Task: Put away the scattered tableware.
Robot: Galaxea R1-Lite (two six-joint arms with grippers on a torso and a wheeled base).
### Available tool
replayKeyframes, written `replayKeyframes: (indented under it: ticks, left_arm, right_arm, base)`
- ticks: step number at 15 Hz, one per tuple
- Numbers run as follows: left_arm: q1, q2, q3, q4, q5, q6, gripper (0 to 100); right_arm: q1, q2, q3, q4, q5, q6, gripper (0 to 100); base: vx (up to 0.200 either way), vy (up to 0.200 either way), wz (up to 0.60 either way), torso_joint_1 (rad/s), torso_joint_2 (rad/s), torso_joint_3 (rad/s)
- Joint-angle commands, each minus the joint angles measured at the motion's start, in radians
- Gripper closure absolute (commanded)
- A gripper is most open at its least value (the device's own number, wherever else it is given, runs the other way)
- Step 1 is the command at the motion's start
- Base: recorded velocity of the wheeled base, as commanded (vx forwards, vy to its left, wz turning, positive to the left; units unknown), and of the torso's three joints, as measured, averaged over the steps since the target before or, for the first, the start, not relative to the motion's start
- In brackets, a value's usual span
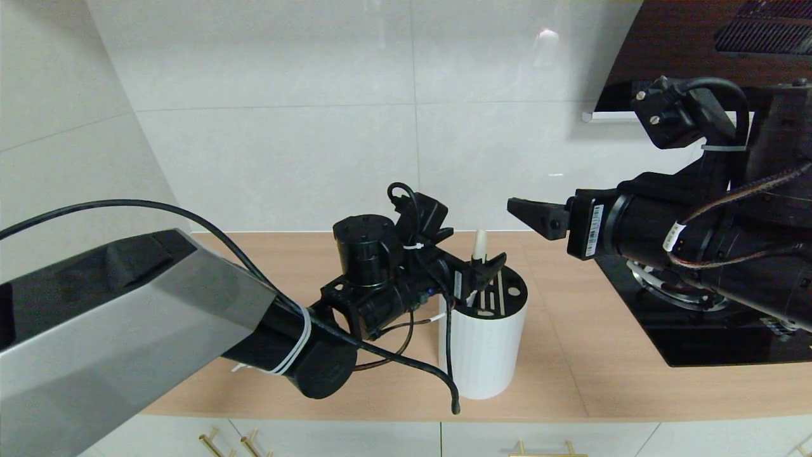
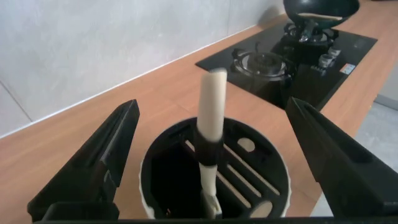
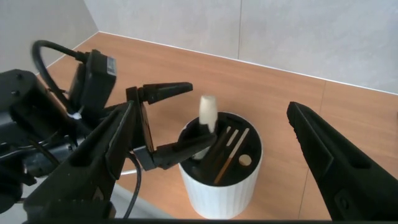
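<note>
— Where was the cream-handled utensil (image 2: 211,106)?
— Upright in the white slotted holder (image 1: 485,355), centre frame, near the worktop (image 1: 571,387) front edge.
— Fingers (image 2: 93,168)?
— On the left gripper (image 2: 214,121), wide apart, flanking the handle; on the right gripper (image 3: 210,111), wide apart, empty.

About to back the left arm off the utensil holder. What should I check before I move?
1. The left tool is open: ok.
2. The white-handled utensil is free of it: ok, gaps on both sides.
3. That utensil is seated upright in the utensil holder: ok.
4. The holder is upright on the wooden counter: ok.
5. The right tool is open and apart from the holder: ok.
6. No tableware lies elsewhere: cannot tell.
</note>
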Motion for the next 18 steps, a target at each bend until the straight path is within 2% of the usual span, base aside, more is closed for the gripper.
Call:
replayKeyframes:
  ticks: [1, 3, 5, 6, 8, 9, 10, 11, 12, 13, 14, 15, 16, 17, 18]
  left_arm:
    - [0.0, -0.012, -0.001, -0.002, 0.007, -0.001, 0]
    - [0.0, -0.044, 0.0, -0.012, 0.028, -0.025, 0]
    - [0.014, -0.087, 0.017, -0.077, 0.057, -0.074, 0]
    - [0.049, -0.113, 0.026, -0.127, 0.102, -0.097, 0]
    - [0.146, -0.201, 0.06, -0.17, 0.212, -0.096, 0]
    - [0.17, -0.242, 0.092, -0.17, 0.246, -0.096, 0]
    - [0.227, -0.356, 0.192, -0.17, 0.275, -0.096, 0]
    - [0.262, -0.471, 0.296, -0.166, 0.275, -0.096, 0]
    - [0.275, -0.521, 0.339, -0.161, 0.274, -0.094, 0]
    - [0.313, -0.699, 0.493, -0.117, 0.274, -0.094, 0]
    - [0.313, -0.699, 0.493, -0.117, 0.274, -0.094, 0]
    - [0.357, -0.89, 0.623, -0.005, 0.274, -0.094, 0]
    - [0.407, -1.077, 0.703, 0.159, 0.272, -0.094, 0]
    - [0.428, -1.241, 0.726, 0.325, 0.274, -0.097, 0]
    - [0.434, -1.33, 0.724, 0.423, 0.275, -0.103, 0]
  right_arm:
    - [0.0, 0.002, -0.001, -0.001, 0.0, 0.0, 0]
    - [0.0, 0.003, 0.002, -0.001, 0.0, 0.0, 0]
    - [-0.034, -0.003, 0.029, -0.007, -0.001, 0.0, 0]
    - [-0.071, -0.01, 0.032, -0.007, -0.001, 0.0, 0]
    - [-0.127, -0.073, 0.059, -0.007, -0.003, 0.002, 0]
    - [-0.147, -0.102, 0.079, -0.007, 0.0, 0.003, 0]
    - [-0.181, -0.165, 0.144, -0.007, -0.001, 0.003, 0]
    - [-0.209, -0.234, 0.203, -0.007, 0.0, 0.005, 0]
    - [-0.219, -0.264, 0.231, -0.007, 0.002, 0.005, 0]
    - [-0.262, -0.359, 0.317, -0.007, -0.001, 0.008, 0]
    - [-0.264, -0.365, 0.322, -0.007, -0.001, 0.008, 0]
    - [-0.322, -0.48, 0.403, -0.005, 0.0, 0.013, 0]
    - [-0.362, -0.586, 0.475, -0.002, 0.002, 0.016, 0]
    - [-0.38, -0.682, 0.519, 0.001, 0.003, 0.016, 0]
    - [-0.382, -0.728, 0.544, 0.004, -0.001, 0.014, 0]
  base:
    - [0.0, 0.0, 0.0, 0.0, 0.0, 0.0]
    - [0.0, 0.0, 0.0, 0.0, 0.0, 0.0]
    - [0.0, 0.0, 0.0, 0.0, 0.0, 0.0]
    - [0.0, 0.0, 0.0, 0.0, 0.0, 0.0]
    - [0.0, 0.0, 0.0, 0.0, 0.0, 0.0]
    - [0.0, 0.0, 0.0, 0.0, 0.0, 0.0]
    - [0.0, 0.0, 0.0, 0.0, 0.0, 0.0]
    - [0.0, 0.0, 0.0, 0.0, 0.0, 0.0]
    - [0.0, 0.0, 0.0, 0.0, 0.0, 0.0]
    - [0.0, 0.0, 0.0, 0.0, 0.0, 0.0]
    - [0.0, 0.0, 0.0, 0.0, 0.0, 0.0]
    - [0.0, 0.0, 0.0, 0.0, 0.0, 0.0]
    - [0.0, 0.0, 0.0, 0.0, 0.0, 0.0]
    - [0.0, 0.0, 0.0, 0.0, 0.0, 0.0]
    - [0.0, 0.0, 0.0, 0.0, 0.0, 0.0]
